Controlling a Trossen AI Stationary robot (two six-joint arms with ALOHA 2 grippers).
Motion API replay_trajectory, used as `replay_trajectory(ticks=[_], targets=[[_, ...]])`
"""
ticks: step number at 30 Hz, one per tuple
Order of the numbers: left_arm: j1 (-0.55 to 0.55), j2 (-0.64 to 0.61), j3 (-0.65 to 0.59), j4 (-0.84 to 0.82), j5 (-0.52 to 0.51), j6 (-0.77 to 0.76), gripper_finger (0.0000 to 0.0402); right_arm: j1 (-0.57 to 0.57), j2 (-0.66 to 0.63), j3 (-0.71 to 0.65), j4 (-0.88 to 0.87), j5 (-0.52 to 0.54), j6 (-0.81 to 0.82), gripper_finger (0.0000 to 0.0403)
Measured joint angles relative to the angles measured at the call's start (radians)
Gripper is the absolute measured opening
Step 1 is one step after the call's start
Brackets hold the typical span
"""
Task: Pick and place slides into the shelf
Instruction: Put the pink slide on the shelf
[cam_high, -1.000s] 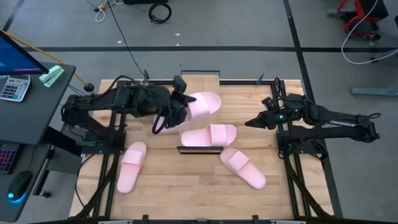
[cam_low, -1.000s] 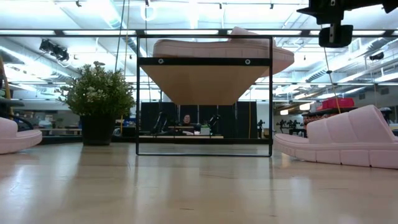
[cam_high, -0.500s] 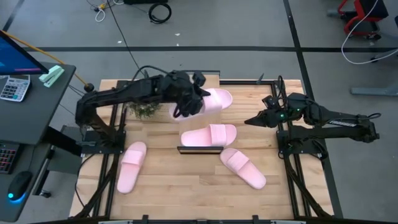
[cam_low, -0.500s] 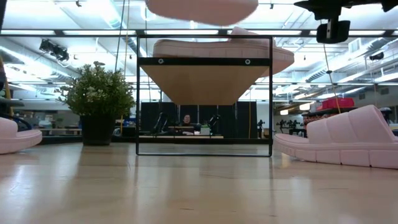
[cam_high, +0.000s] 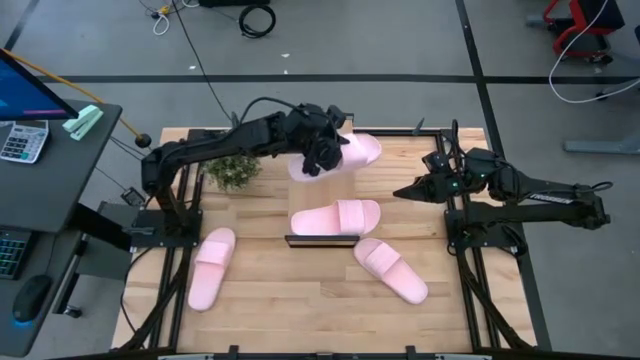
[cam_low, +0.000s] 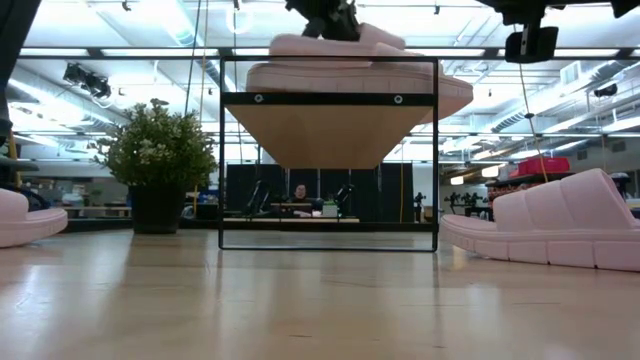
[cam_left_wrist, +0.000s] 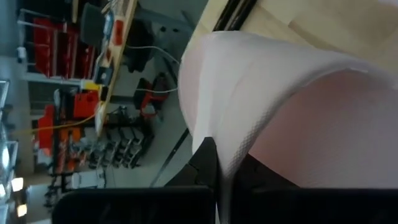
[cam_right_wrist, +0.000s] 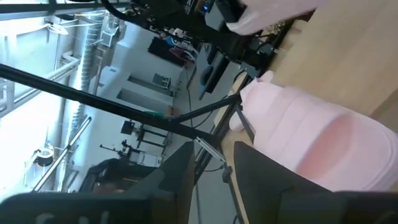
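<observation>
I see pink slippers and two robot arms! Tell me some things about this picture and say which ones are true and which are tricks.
1. The left gripper holds a pink slide over the far end of the shelf. True.
2. All four slides are on the shelf. False: one slide rests on the shelf top, one is carried, and two lie on the table.
3. A slide lies on the table near the left arm's side. True.
4. The right gripper is carrying a slide. False: it holds nothing and waits at the table's right side.
5. A small green plant stands on the table. True.
</observation>
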Motion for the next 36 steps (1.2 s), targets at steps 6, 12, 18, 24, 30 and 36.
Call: replay_trajectory(ticks=[6,12,18,24,30,36], targets=[[-0.031,0.033,0.000,0.003,0.006,-0.015,0.0011,-0.001,-0.010,0.000,-0.003,0.043,0.007,0.0120],[-0.065,0.032,0.000,0.082,-0.028,-0.026,0.0010,-0.003,-0.028,0.000,-0.008,0.042,0.007,0.0120],[-0.082,0.031,0.000,0.106,-0.109,-0.031,0.0010,-0.002,-0.034,0.000,-0.012,0.041,0.008,0.0120],[-0.082,0.011,0.000,0.258,-0.143,-0.127,0.0010,-0.003,-0.034,0.000,-0.014,0.041,0.008,0.0120],[-0.069,-0.017,0.000,0.334,-0.109,-0.214,0.0010,-0.007,-0.033,0.000,-0.038,0.042,0.008,0.0120],[-0.053,-0.057,0.001,0.422,0.000,-0.291,0.0010,-0.007,-0.034,0.000,-0.057,0.044,-0.002,0.0120]])
